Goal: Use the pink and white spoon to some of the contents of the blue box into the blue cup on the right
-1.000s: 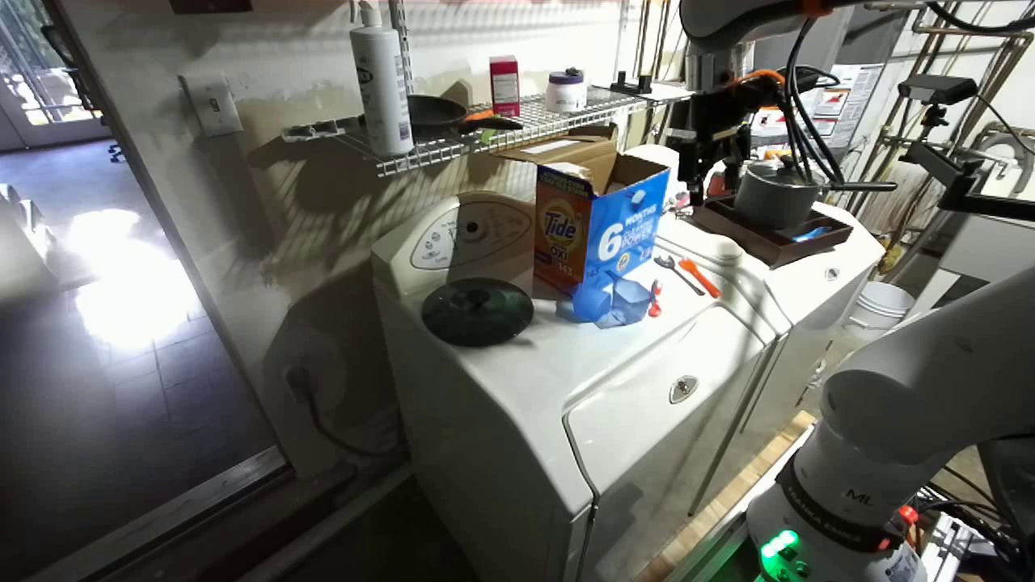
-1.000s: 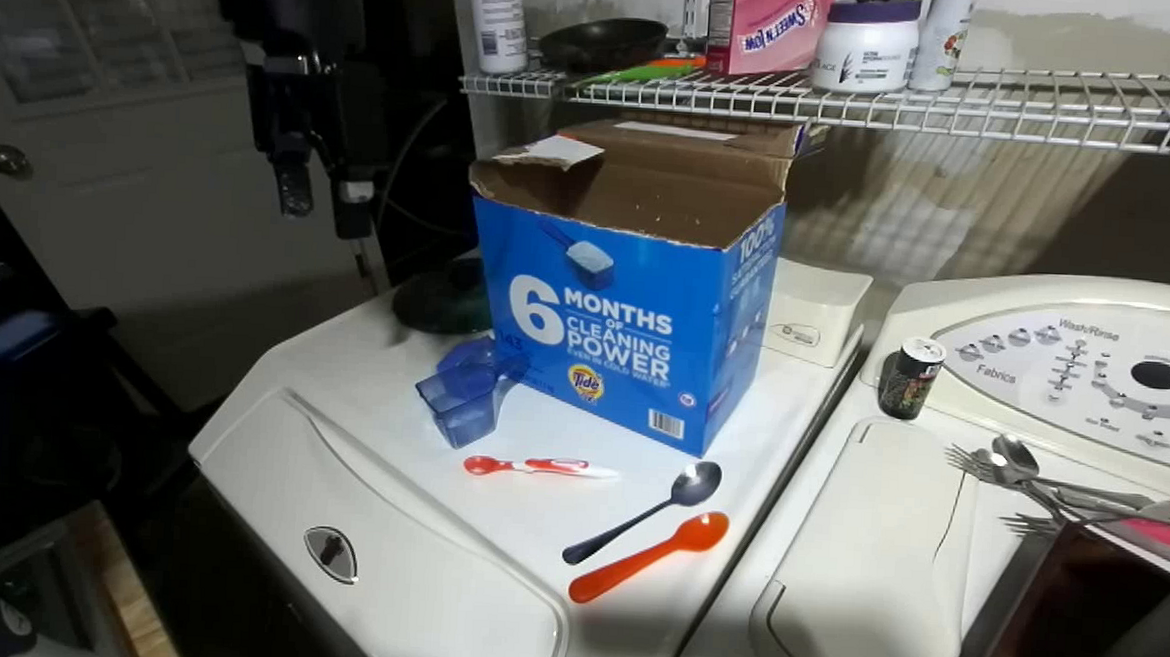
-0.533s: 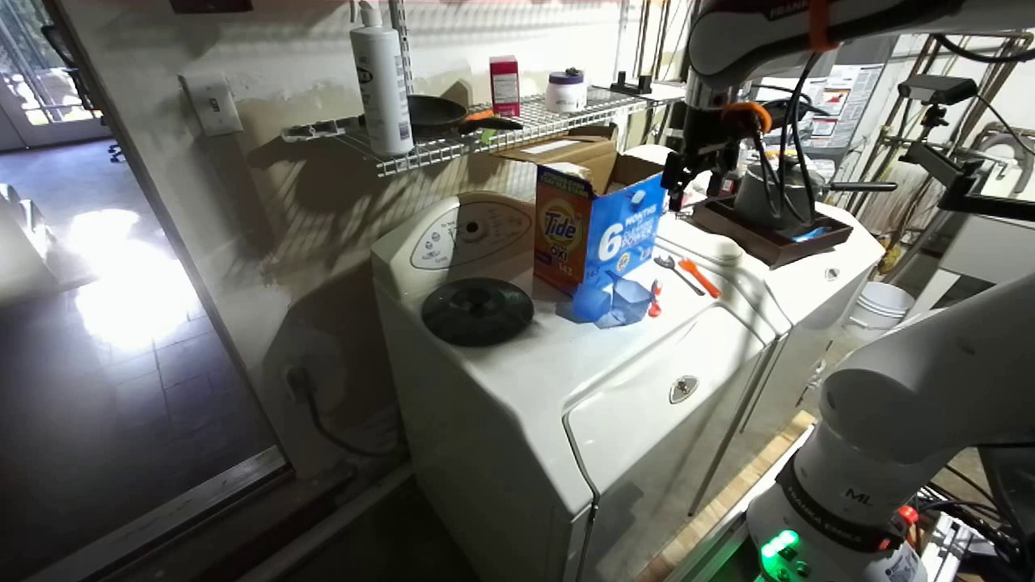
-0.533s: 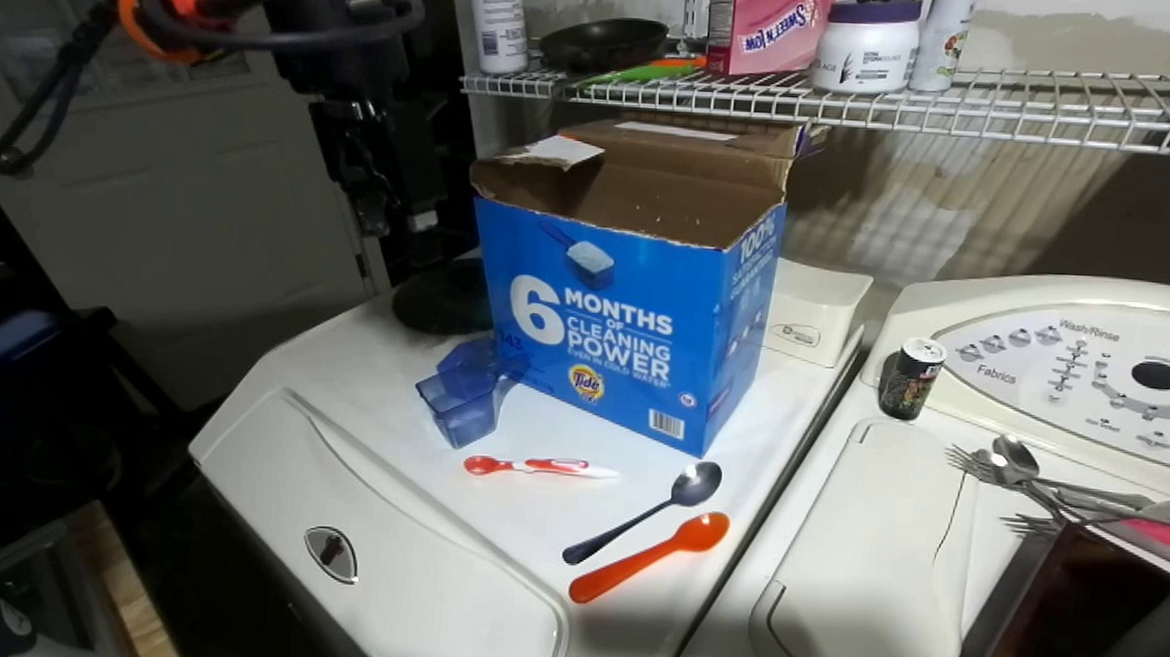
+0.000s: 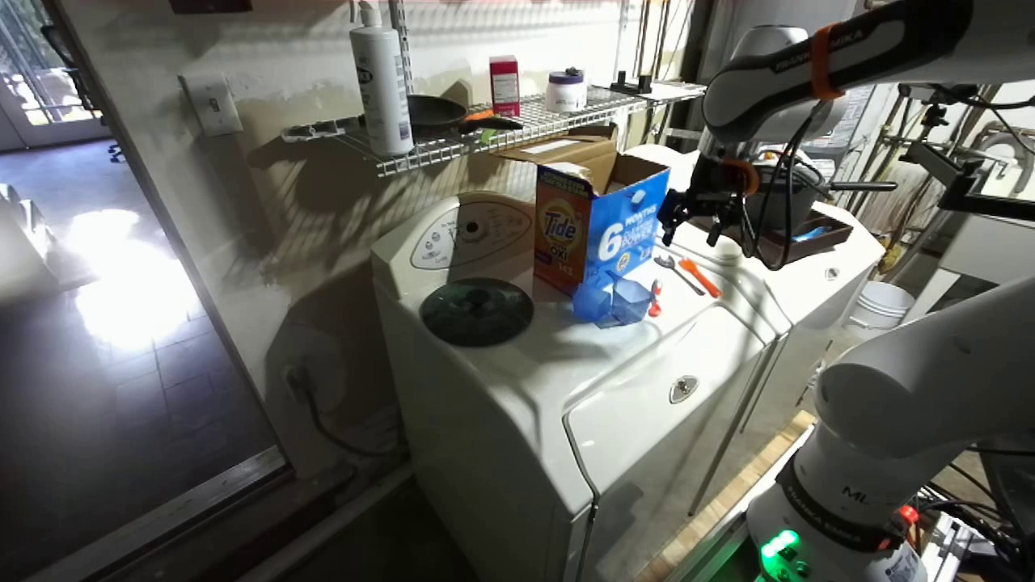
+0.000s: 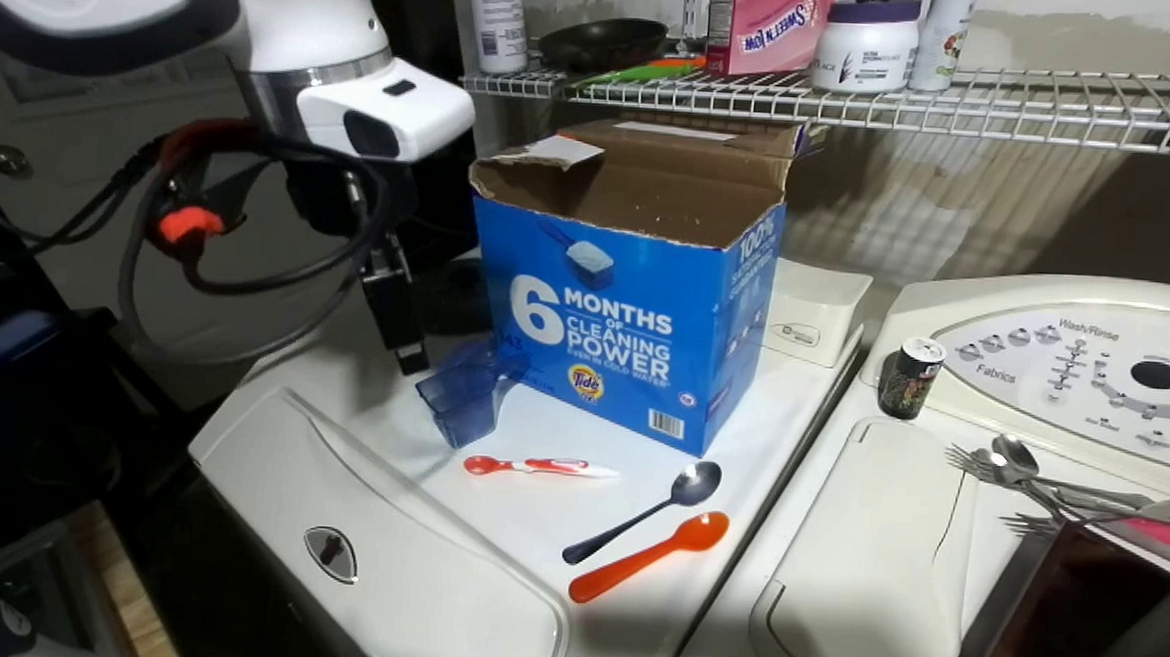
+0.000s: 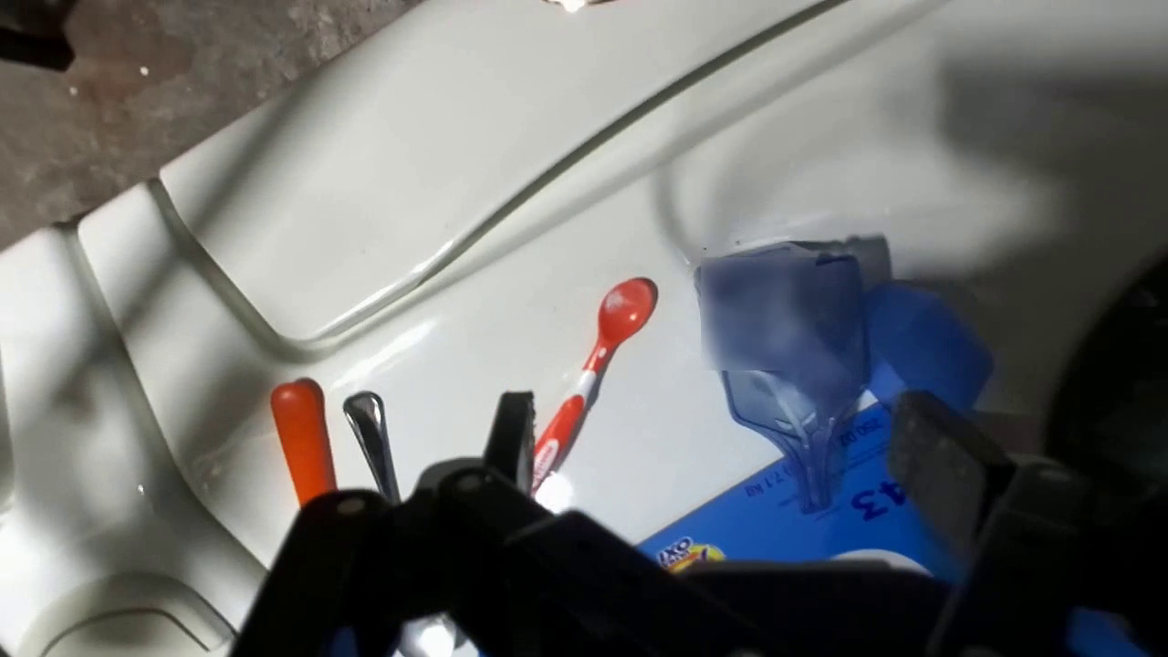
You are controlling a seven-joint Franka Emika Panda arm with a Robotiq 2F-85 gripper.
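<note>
The robot's tool (image 7: 727, 453), jaws spread wide apart, hung above a white appliance (image 6: 413, 560). In the wrist view one jaw appeared beside the handle of the pink and white spoon (image 7: 586, 385), the other in front of the blue box (image 6: 635, 321).

The spoon lay on top of the appliance, its long axis slanted in the wrist view, bowl toward the upper right and handle running to the lower left. In an exterior view the spoon (image 6: 543, 466) stretched almost level, bowl pointing left, handle right. In an exterior view the spoon (image 5: 656, 299) showed with its axis near vertical in the frame, bowl at the bottom.

Near that bowl sat a see-through blue cup (image 7: 785, 319), its handle directed at the box, with a deeper blue cup (image 7: 929, 342) just beside it. The box stood upright, a brown flap raised at its top. Toward the neighboring machine lay a metal spoon (image 6: 623, 527) and an orange spoon (image 6: 637, 564); past the cups rested a dark round disc (image 5: 477, 313).

One second earlier the tool had hung higher in both exterior views; it had since dropped nearer the box, and a white section of the arm (image 6: 311, 14) had entered an exterior view. Spoon, cups and box had stayed put.
</note>
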